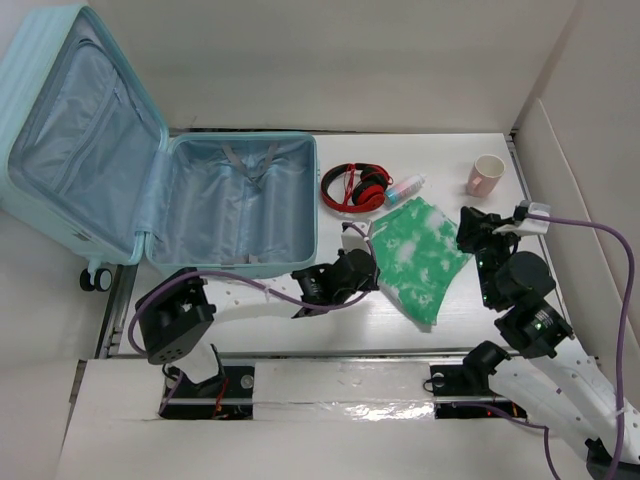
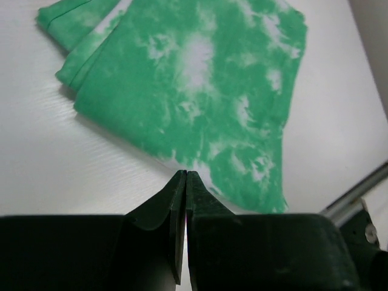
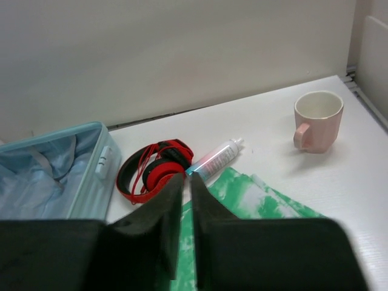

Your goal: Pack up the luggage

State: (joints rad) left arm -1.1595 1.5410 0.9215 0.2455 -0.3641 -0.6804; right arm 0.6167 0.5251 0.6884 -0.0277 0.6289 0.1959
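The luggage (image 1: pixel 240 205), a pale aqua hard-shell suitcase, lies open at the back left with its lid (image 1: pixel 70 130) tilted up off the table's left side; its inside holds nothing that I can see. It also shows in the right wrist view (image 3: pixel 54 176). A folded green-and-white cloth (image 1: pixel 415 255) lies on the table right of centre. My left gripper (image 1: pixel 372 268) is shut and empty at the cloth's left edge (image 2: pixel 200 91). My right gripper (image 1: pixel 466 232) is slightly open and empty above the cloth's right edge (image 3: pixel 260 203).
Red-and-black headphones (image 1: pixel 355 187) (image 3: pixel 151 173) and a small white tube (image 1: pixel 405 188) (image 3: pixel 215 160) lie behind the cloth, beside the suitcase. A pink mug (image 1: pixel 486 174) (image 3: pixel 318 120) stands at the back right. Walls close in the back and the right.
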